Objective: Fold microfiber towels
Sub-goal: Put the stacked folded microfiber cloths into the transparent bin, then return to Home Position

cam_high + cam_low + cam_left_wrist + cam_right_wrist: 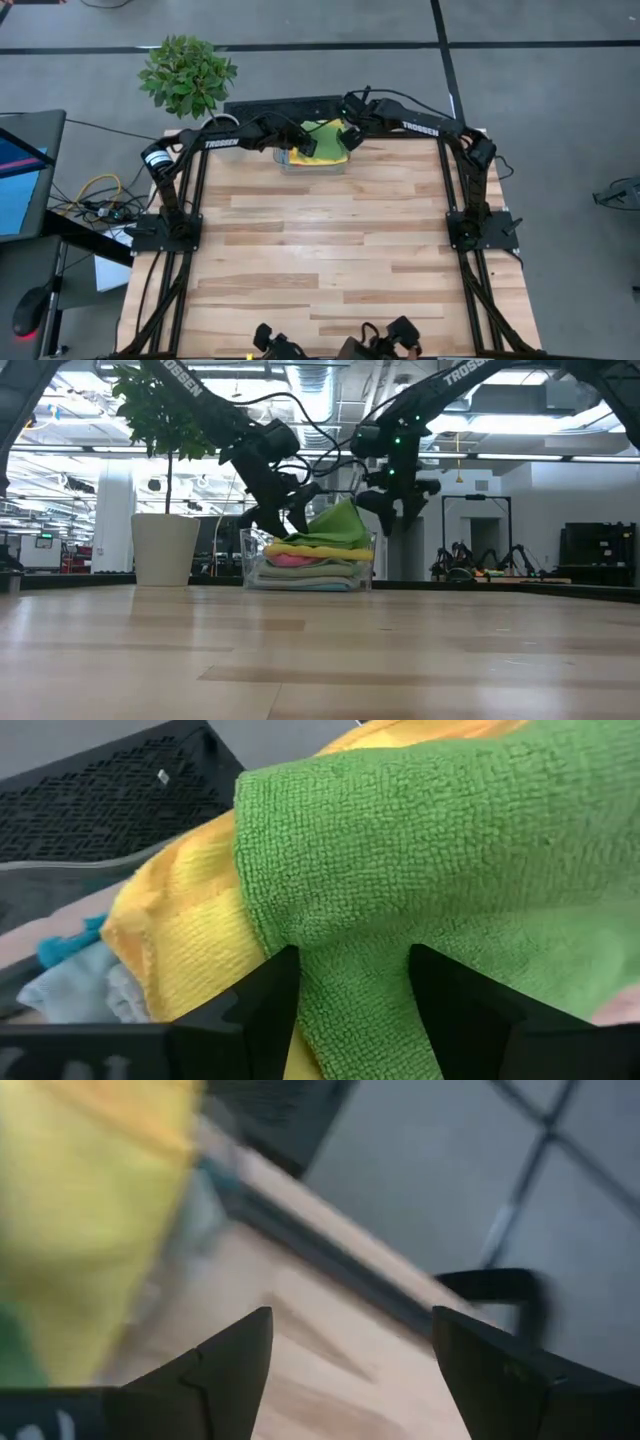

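Observation:
A clear bin (255,565) at the middle of the table's far edge holds stacked microfiber towels: a lime green one (338,525) on top, then yellow (315,550), pink (288,560) and light blue (300,582). My left gripper (350,1010) slants down into the bin from the left and is closing on the green towel (420,850). My right gripper (350,1370) hangs open, with nothing between its fingers, above the bin's right end (350,135). My left gripper holds its two fingers apart at a bunched part of the green towel (350,982), slanting down from the table's left. How many layers it has cannot be told. The towel lies on the yellow one (190,935) in the bin, humped up in the middle.
A potted plant (187,75) stands on the table near its far left corner. A black grated box (285,105) sits just beyond the bin. The wooden tabletop (320,240) between the two arm bases lies bare toward the near edge.

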